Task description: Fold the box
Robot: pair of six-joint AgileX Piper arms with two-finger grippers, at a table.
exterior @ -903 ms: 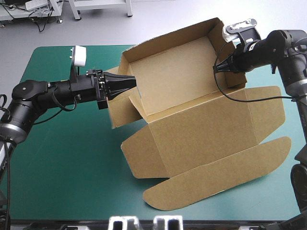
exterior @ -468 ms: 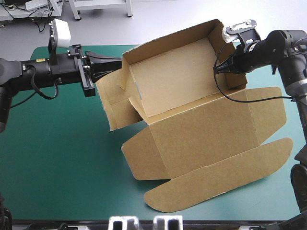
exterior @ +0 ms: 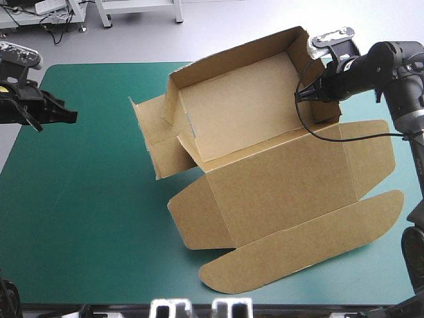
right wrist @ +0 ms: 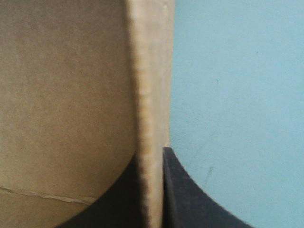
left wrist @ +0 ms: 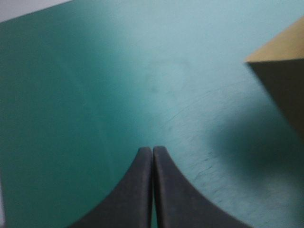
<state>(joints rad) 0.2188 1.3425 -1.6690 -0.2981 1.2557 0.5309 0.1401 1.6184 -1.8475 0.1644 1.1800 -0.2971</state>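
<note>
Two arms in view, only one on the box. Your left gripper (exterior: pixel 69 117) sits at the table's left edge, over the teal-green cover (exterior: pixel 86 212) and well apart from the box (exterior: pixel 265 169). Its black fingers (left wrist: pixel 137 190) are pressed together into one point with nothing between them. The left wrist view gives you bare cover and just a corner of the box (left wrist: pixel 285 66) ahead and off to one side.

Moving right, the box takes up the centre and right of the table. The left end flaps (exterior: pixel 149 132) stand splayed outward, not tucked. The tray part (exterior: pixel 245 106) lies toward the far edge, walls raised, open on top. The lid panel (exterior: pixel 285 192) lies flat on the cover toward the near edge, and its rounded tuck flap (exterior: pixel 298 248) is flat too. A side flap (exterior: pixel 368 156) lies flat at the right.

Your right gripper (exterior: pixel 299 95) is on the tray's right end wall (exterior: pixel 318 79), pinching it. In the right wrist view you see the wall's edge (right wrist: pixel 151 95) running straight up between the two fingers, all but closed on the board. Brown board is on one side of it, teal-green cover on the other.
</note>
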